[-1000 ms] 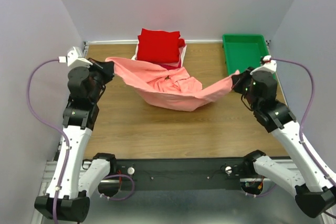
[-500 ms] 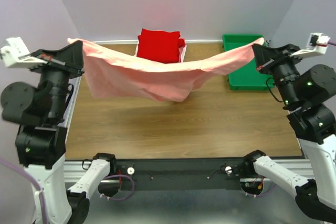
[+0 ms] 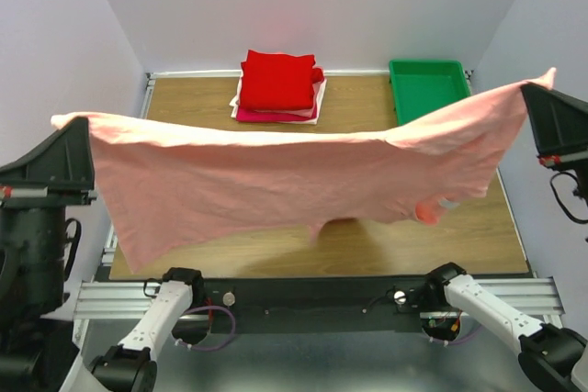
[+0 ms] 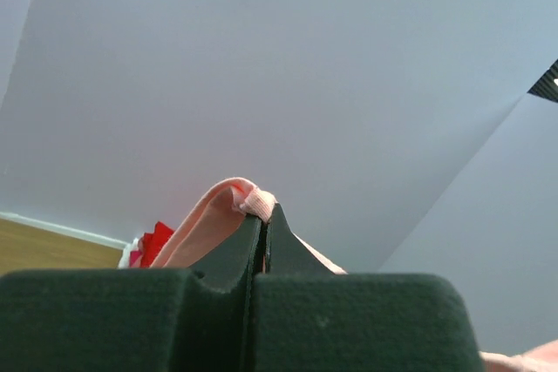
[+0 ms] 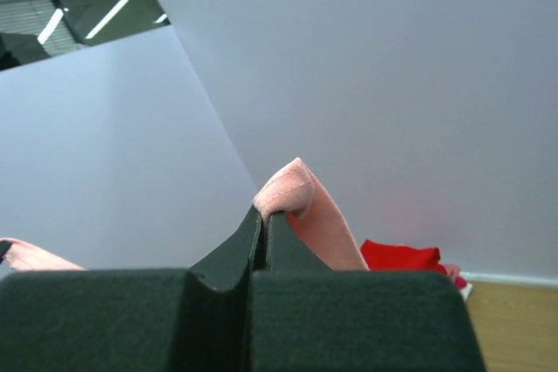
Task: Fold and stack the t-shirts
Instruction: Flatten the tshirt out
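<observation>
Step in hand: spreading. Pink shirt (image 3: 276, 172) hangs stretched in the air over the near half of the bench (image 3: 184, 103), strung between both arms. Left end effector (image 4: 264, 218) is pinched fully closed on one top edge fold, right end effector (image 5: 264, 215) likewise on the other. Folded stack (image 3: 278, 84) sits at the far edge. Next, likely: lower the shirt flat under tension, short of the stack.

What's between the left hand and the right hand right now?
The salmon-pink t-shirt, spread in the air from the left hand to the right hand, each shut on its edge. The top external view shows it.
</observation>
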Controlling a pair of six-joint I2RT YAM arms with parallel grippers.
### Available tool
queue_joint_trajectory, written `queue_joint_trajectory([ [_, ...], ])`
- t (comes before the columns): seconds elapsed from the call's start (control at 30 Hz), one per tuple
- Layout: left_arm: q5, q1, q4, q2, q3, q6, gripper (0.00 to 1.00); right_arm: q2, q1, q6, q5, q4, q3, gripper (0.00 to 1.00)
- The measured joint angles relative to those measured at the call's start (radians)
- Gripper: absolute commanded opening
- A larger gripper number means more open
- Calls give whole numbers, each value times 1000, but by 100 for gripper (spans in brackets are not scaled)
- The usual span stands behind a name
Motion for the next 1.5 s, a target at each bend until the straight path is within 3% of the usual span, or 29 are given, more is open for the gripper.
queue_joint_trajectory([
  [0.33,10,0,-60,-18,224,-4,0,2,0,23,-100,-53,203,0],
  [0.67,-5,0,-58,-22,215,-8,0,14,0,21,-121,-55,258,1],
  [0.77,-45,0,-32,-49,96,-14,0,16,0,13,-101,-55,206,0],
  [0.93,-130,0,43,-74,-267,-40,0,53,0,-8,9,-29,23,0],
  [1.07,-191,0,105,-37,-600,-93,0,123,0,-8,155,11,-203,1],
  [1.23,-275,0,178,42,-904,-167,0,225,0,-2,257,60,-466,0],
  [1.37,-321,0,296,75,-1106,-209,0,299,0,22,298,127,-666,0],
  [1.5,-335,20,454,180,-1213,-220,0,443,0,30,322,202,-703,1],
])
